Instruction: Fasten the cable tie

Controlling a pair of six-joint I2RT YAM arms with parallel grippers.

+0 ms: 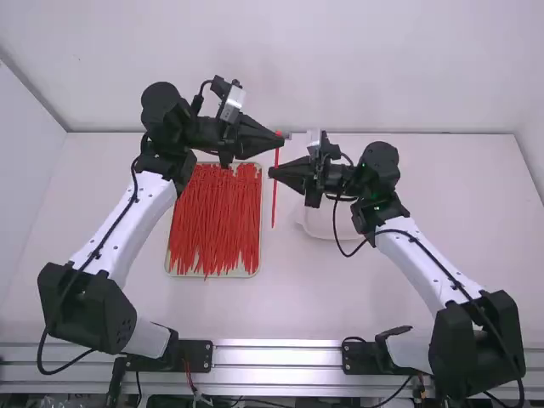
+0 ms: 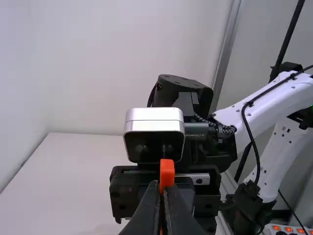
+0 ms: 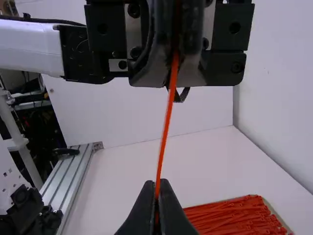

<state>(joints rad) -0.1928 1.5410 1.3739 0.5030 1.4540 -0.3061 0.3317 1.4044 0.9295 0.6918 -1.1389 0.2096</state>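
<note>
Two hands meet tip to tip above the tabletop [image 1: 450,183]. The left hand [image 1: 277,137] is clamped on the upper end of a red tie [image 1: 274,197], whose head pokes out past the closed fingers. The right hand [image 1: 274,172] pinches the same tie just below. The tie hangs upright with its tail pointing down, just beside a tray [image 1: 257,270] that holds a pile [image 1: 217,217] of red ties. A clear tub [image 1: 316,228] sits below the right arm's wrist.
</note>
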